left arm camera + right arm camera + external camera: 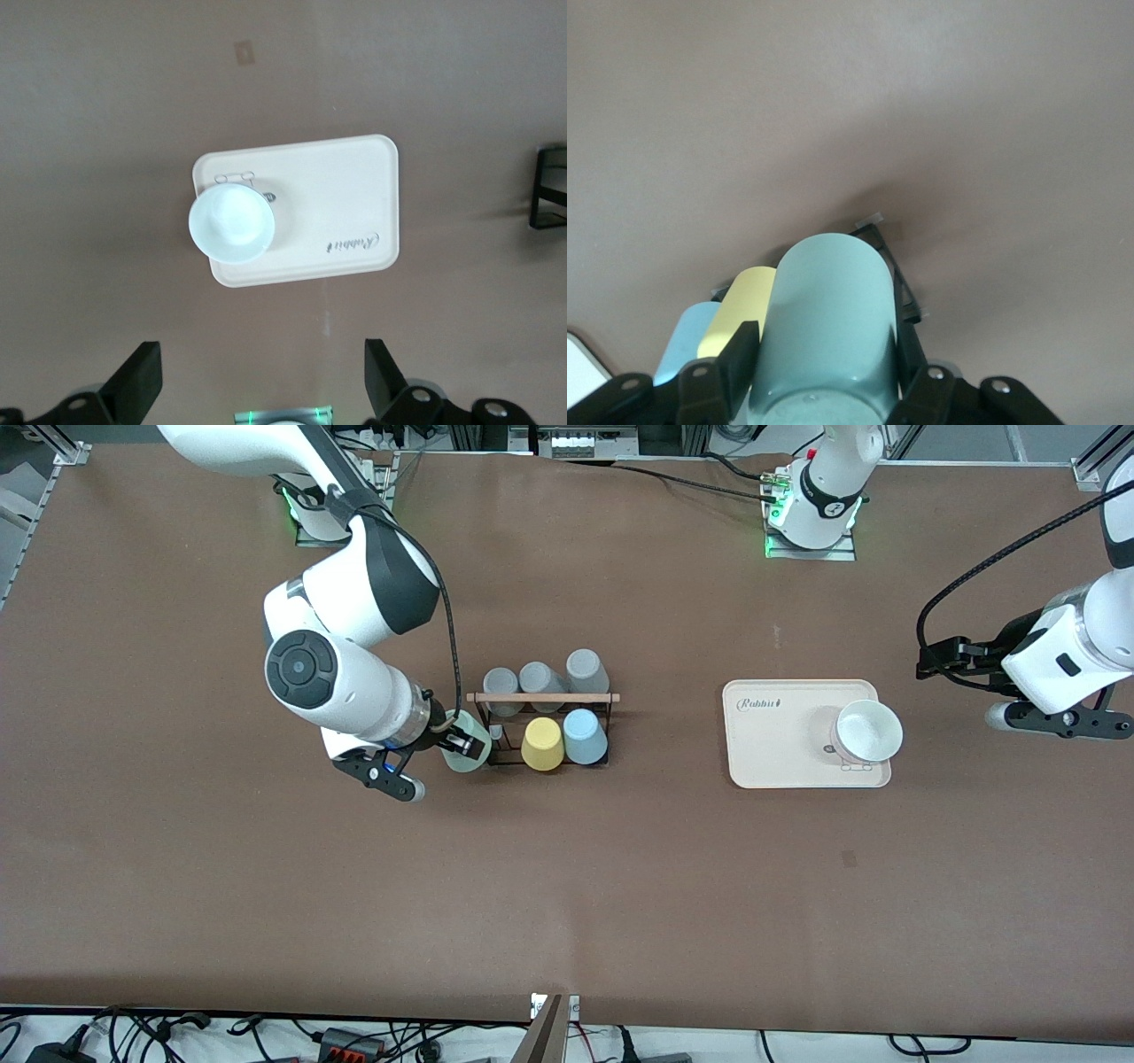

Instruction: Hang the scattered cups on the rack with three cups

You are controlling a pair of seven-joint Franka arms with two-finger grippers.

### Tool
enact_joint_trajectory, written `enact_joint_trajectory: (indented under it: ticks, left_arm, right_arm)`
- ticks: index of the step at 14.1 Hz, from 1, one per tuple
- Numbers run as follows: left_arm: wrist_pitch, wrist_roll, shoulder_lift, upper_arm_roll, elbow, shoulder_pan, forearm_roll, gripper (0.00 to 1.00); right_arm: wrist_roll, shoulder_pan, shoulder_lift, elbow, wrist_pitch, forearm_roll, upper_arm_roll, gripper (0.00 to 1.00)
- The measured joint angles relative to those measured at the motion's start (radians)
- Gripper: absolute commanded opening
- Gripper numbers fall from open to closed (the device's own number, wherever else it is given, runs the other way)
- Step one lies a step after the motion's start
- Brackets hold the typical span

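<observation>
My right gripper (461, 746) is shut on the pale mint green cup (467, 749), gripping it by its sides. It holds the cup tilted at the end of the black wire rack (496, 760) toward the right arm's end of the table. In the right wrist view the mint cup (828, 328) fills the gap between the fingers (740, 354), with the rack's corner (877, 235) just past it. The light blue cup (585, 737) hangs on the rack beside a yellow cup (542, 744). My left gripper (260, 376) moves open and empty over bare table.
Three grey cups (540, 682) hang on the rack's row farther from the front camera, under the wooden rod (542, 698). A beige tray (771, 735) holding a white bowl (868, 731) lies toward the left arm's end of the table. The left gripper (1054, 722) hangs beside the tray.
</observation>
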Motion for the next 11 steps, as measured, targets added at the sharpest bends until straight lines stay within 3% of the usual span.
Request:
enact_joint_trajectory:
  ticks: [3, 7, 11]
  left_arm:
    - [0.153, 0.059, -0.101, 0.121, -0.133, -0.078, 0.000, 1.00]
    - [0.175, 0.052, -0.202, 0.136, -0.234, -0.098, 0.000, 1.00]
    - [0.174, 0.048, -0.209, 0.135, -0.240, -0.100, 0.000, 1.00]
  right_arm:
    - [0.068, 0.029, 0.018, 0.003, 0.001, 0.011, 0.000, 0.26]
    - [0.101, 0.049, 0.029, 0.004, 0.001, 0.011, 0.000, 0.26]
    - [0.105, 0.052, 0.051, 0.004, 0.001, 0.013, 0.000, 0.27]
